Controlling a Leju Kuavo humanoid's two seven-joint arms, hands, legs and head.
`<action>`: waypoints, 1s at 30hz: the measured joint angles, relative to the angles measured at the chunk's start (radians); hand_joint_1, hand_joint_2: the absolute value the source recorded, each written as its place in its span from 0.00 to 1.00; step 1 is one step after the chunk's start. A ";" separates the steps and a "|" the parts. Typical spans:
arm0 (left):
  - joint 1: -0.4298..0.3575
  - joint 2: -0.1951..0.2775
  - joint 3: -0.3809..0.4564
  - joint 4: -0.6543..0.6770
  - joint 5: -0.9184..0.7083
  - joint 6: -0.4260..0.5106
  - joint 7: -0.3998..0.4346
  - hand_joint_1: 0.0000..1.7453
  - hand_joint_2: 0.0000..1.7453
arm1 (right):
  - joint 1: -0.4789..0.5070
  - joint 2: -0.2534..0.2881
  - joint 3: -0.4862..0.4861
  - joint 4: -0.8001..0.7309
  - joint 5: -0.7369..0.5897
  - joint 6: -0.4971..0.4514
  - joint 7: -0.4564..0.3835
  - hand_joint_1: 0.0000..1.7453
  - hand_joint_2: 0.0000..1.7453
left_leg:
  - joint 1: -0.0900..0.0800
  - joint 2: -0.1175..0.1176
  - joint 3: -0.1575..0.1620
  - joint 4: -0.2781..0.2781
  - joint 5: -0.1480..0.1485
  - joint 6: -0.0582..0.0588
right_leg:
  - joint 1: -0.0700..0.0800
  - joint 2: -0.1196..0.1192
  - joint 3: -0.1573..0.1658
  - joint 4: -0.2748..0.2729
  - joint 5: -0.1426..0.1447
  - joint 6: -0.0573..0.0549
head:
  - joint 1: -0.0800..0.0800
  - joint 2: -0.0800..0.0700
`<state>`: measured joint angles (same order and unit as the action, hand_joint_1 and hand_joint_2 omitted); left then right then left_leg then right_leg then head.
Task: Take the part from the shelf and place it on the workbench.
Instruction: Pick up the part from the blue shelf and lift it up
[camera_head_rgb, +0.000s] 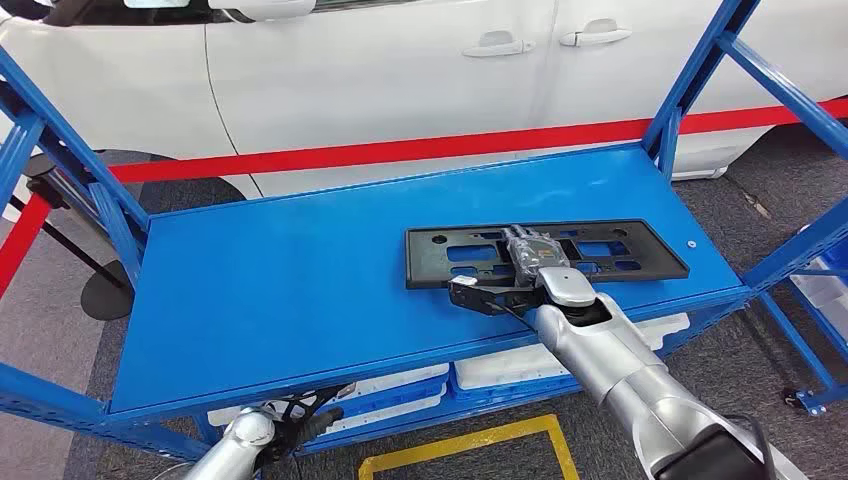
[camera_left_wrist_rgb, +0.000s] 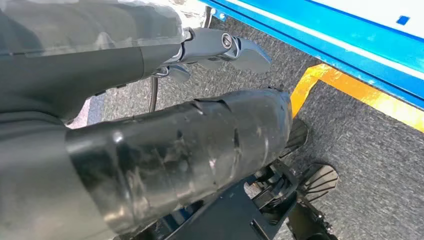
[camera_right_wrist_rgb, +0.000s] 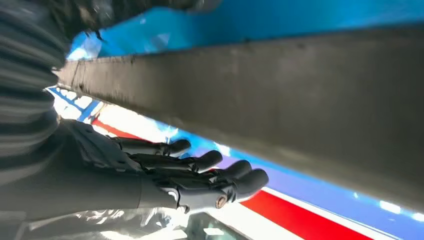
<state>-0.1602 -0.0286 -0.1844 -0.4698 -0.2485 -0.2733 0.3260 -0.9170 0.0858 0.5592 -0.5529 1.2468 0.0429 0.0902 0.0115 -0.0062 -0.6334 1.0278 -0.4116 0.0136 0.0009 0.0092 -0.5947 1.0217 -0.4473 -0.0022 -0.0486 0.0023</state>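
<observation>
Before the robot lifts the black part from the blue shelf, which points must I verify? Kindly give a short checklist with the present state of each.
1. Right hand is at the black part: ok, it lies over the part's near edge, around the middle.
2. Fingers closed firmly on the part: cannot tell; in the right wrist view the fingers are stretched along it, not clearly wrapped.
3. Part lies flat on the blue shelf: ok.
4. Nothing else on the shelf surface near the part: ok.
5. Left hand out of the way: ok, it hangs low below the shelf front.
6. Workbench located: cannot tell.
</observation>
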 joint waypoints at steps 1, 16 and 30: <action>-0.001 0.000 0.001 0.002 0.000 0.001 -0.001 0.00 0.33 | 0.000 0.000 0.000 0.001 0.000 -0.003 0.001 1.00 1.00 | 0.000 0.000 0.000 0.000 0.000 0.000 | 0.000 0.000 0.000 0.000 0.000 0.000 | 0.000 0.000; 0.000 0.002 0.013 0.017 -0.022 -0.029 -0.045 0.00 1.00 | 0.028 -0.002 0.000 -0.064 -0.019 -0.062 -0.031 1.00 1.00 | 0.000 0.000 0.000 0.000 0.000 0.000 | 0.002 0.000 -0.001 0.001 -0.001 -0.001 | 0.000 0.000; 0.012 0.009 0.021 0.025 -0.001 -0.051 -0.087 0.00 1.00 | 0.066 -0.032 0.001 -0.197 -0.057 -0.069 -0.052 1.00 1.00 | 0.000 0.000 0.000 0.000 0.000 0.000 | 0.002 0.000 -0.001 0.001 -0.001 -0.001 | 0.000 0.000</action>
<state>-0.1478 -0.0199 -0.1637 -0.4447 -0.2498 -0.3248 0.2390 -0.8505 0.0542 0.5600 -0.7504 1.1898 -0.0263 0.0384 0.0115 -0.0062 -0.6335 1.0277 -0.4117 0.0135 0.0033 0.0094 -0.5955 1.0229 -0.4481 -0.0031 -0.0488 0.0023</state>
